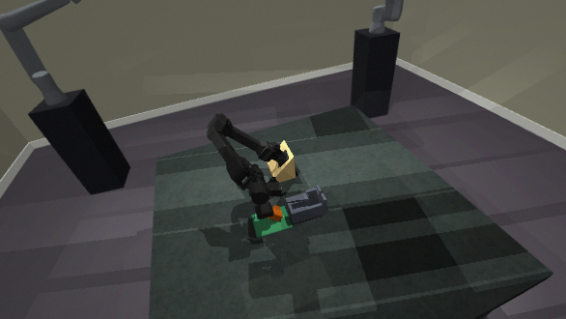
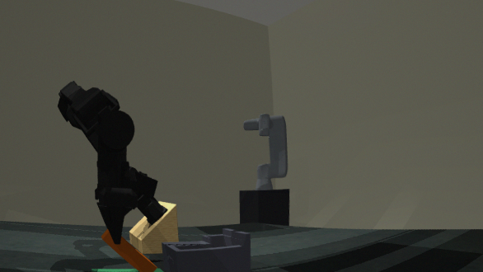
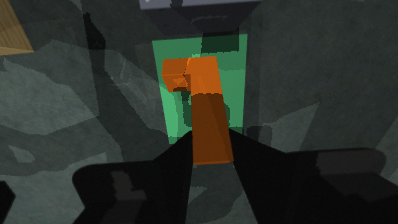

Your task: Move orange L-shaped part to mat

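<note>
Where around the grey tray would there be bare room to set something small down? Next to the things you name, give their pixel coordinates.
Right of the tray [image 1: 305, 212] [image 2: 210, 257] in the top view, toward the table's right edge, looks bare. Crowded: its left, with the green mat [image 1: 272, 228] [image 3: 235, 82] and gripper [image 1: 275, 213] [image 2: 115, 242] [image 3: 209, 134].

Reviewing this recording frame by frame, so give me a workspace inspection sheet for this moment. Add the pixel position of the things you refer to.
Surface: dark green-grey top [image 1: 386, 164], patched with shadows
Orange part [image 1: 276, 213] [image 2: 131, 252] [image 3: 207, 80]: slanted, L-shaped end lower, over the green mat
Green mat [image 1: 270, 228] [image 2: 109, 270] [image 3: 235, 82]: beside the tray
Grey tray [image 1: 309, 211] [image 2: 210, 259] [image 3: 165, 4]: pocket without the orange part
Clutter: nothing seen
Pincer [image 1: 270, 213] [image 2: 115, 239] [image 3: 209, 134]: closed on the part's raised end
Cables: nothing seen
Surroundings: pale wooden block [image 1: 286, 170] [image 2: 165, 236] [image 3: 12, 35] beside the gripper; two grey arms on black pedestals; plain walls
</note>
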### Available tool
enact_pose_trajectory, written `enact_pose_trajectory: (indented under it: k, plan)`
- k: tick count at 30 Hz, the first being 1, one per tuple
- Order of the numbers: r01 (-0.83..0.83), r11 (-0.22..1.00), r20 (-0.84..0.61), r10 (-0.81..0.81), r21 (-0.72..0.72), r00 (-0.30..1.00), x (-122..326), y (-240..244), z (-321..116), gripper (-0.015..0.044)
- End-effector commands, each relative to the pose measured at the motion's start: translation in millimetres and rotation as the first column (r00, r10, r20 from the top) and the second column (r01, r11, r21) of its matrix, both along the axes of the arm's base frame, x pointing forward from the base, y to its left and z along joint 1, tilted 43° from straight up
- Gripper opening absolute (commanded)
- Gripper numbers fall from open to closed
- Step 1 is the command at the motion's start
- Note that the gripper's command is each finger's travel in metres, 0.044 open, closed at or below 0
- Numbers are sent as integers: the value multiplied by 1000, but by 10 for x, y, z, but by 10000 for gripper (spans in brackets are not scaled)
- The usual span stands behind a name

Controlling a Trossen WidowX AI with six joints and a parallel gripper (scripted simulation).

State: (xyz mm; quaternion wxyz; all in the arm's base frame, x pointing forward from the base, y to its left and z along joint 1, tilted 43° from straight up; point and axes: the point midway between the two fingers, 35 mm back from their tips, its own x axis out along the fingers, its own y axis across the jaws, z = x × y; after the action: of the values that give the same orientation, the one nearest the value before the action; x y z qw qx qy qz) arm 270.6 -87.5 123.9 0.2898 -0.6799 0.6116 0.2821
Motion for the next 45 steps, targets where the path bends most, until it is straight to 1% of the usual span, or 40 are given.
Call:
enact_pose_trajectory:
  k: [1, 10, 20, 25, 28, 30, 45]
  plan:
    - [-5, 1000, -7, 5, -4, 1000, -4, -9, -9, 0]
    - [0, 1000, -2, 0, 0, 1000, -4, -4, -8, 0]
    - [0, 1000, -2, 0, 1, 1000, -2, 13, 9, 262]
    - [-2, 1000, -6, 2, 6, 1000, -5, 292, 290, 394]
    - [-4, 1000, -8, 4, 2, 1000, -61, 533, 568, 400]
    - [-5, 1000, -9, 5, -1, 1000, -83, 590, 639, 400]
    - [-19, 1000, -2, 19, -1, 1000, -56, 566, 608, 400]
